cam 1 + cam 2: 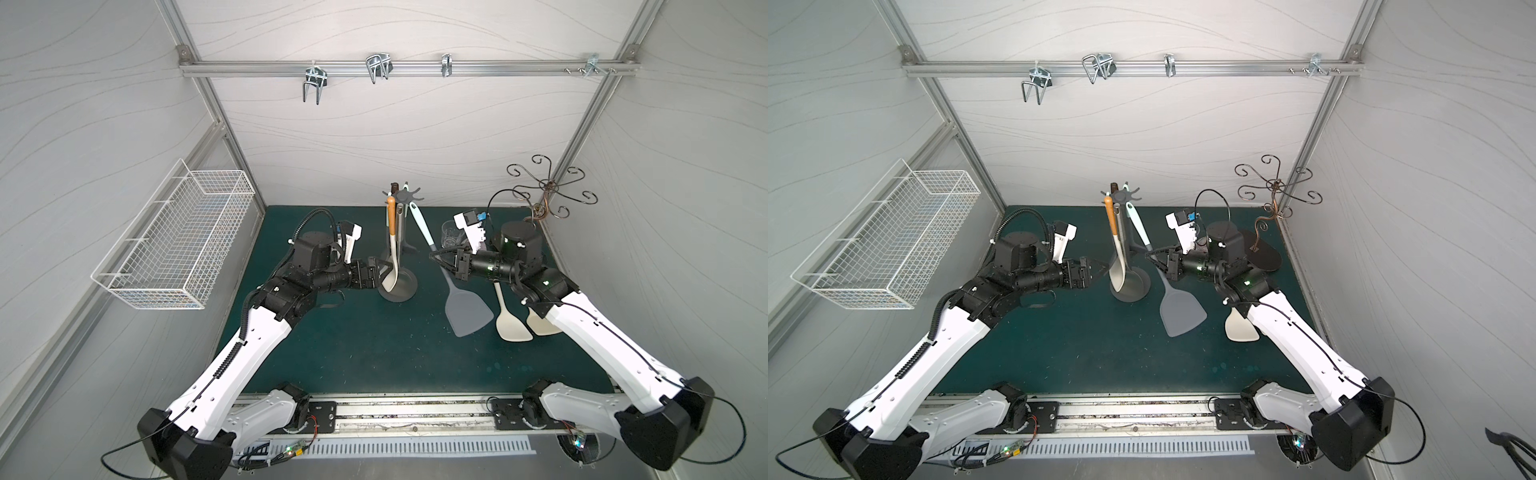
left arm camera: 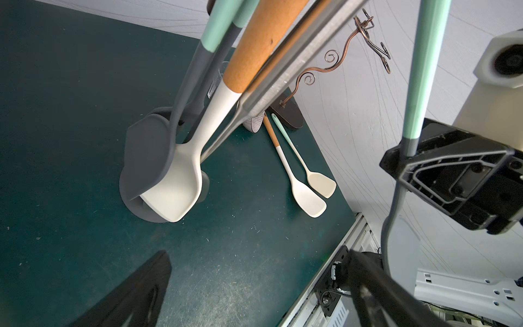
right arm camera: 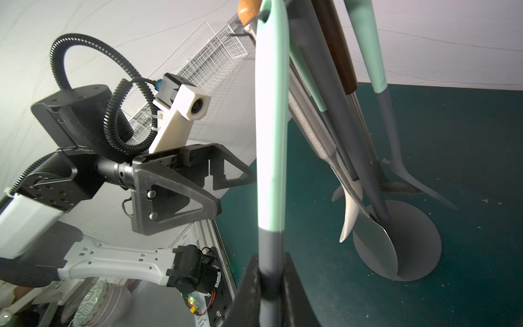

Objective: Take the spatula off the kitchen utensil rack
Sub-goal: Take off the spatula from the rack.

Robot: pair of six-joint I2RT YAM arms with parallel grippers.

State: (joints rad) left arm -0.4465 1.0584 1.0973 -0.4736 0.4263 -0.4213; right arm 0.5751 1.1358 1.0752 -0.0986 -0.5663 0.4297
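Observation:
The kitchen utensil rack (image 1: 397, 289) (image 1: 1131, 291) is a dark grey stand at mid-mat, and several utensils hang from its pronged crown (image 1: 404, 194). The spatula (image 1: 465, 309) (image 1: 1181, 309) has a mint handle and a grey blade. It slants from beside the crown down toward the front right. I cannot tell whether its loop end hangs on a prong. My right gripper (image 1: 437, 258) (image 3: 268, 286) is shut on the spatula's (image 3: 271, 127) grey neck. My left gripper (image 1: 377, 270) (image 2: 254, 286) is open and holds nothing, just left of the rack's hanging utensils.
A white wire basket (image 1: 174, 245) hangs on the left wall. A bronze curly stand (image 1: 544, 195) fills the back right corner. Two cream utensils (image 1: 513, 324) lie on the mat under my right arm, and a glass (image 1: 451, 235) stands behind the right gripper.

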